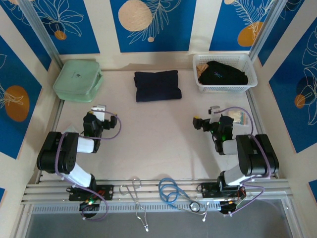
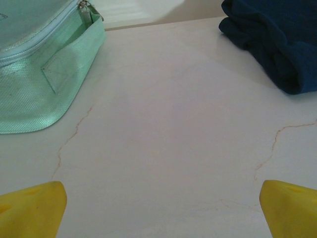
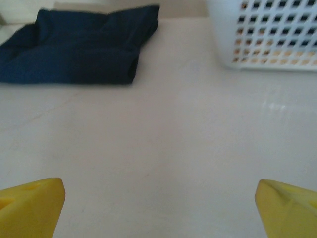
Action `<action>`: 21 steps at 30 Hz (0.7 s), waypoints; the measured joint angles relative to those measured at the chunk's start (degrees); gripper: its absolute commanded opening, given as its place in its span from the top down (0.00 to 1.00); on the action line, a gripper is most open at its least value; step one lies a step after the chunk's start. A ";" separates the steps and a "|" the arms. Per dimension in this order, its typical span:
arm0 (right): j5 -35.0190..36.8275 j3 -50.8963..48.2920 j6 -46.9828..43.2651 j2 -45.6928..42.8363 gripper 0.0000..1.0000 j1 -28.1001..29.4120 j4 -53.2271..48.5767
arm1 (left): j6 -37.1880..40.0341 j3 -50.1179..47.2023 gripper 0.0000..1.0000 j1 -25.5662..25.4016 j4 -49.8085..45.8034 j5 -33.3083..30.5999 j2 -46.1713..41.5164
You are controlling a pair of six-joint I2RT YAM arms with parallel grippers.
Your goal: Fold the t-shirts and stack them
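Note:
A folded plain navy t-shirt (image 1: 157, 85) lies on the table at the back centre; its edge shows at the top right of the left wrist view (image 2: 277, 44) and at the top left of the right wrist view (image 3: 79, 47). A black t-shirt with a small pale blue mark (image 1: 221, 73) lies crumpled in the white lattice basket (image 1: 250, 82). My left gripper (image 1: 100, 110) rests near the left side, open, its yellow fingertips (image 2: 34, 208) wide apart over bare table. On the right, my right gripper (image 1: 214, 110) is open too, yellow fingertips (image 3: 290, 208) spread with nothing between them.
A mint-green zip case (image 1: 78, 80) sits at the back left, also in the left wrist view (image 2: 44, 74). The basket wall (image 3: 267, 34) stands ahead and right of my right gripper. Loose cables (image 1: 173, 193) lie on the front rail. Low walls border the table.

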 measured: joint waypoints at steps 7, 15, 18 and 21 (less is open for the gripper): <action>2.67 7.76 1.66 1.16 0.01 -1.84 -5.27 | 0.02 0.02 0.01 0.02 -0.83 0.04 0.00; 4.68 7.96 1.84 1.14 0.01 -1.01 -6.95 | 0.02 0.02 0.01 0.02 -1.29 0.04 0.00; 4.98 7.96 1.84 1.14 0.01 -1.01 -7.13 | 0.02 0.02 0.01 0.02 -1.29 0.04 0.00; 5.18 7.93 1.84 1.14 0.01 -1.01 -7.19 | 0.02 0.02 0.01 0.02 -1.31 0.04 0.00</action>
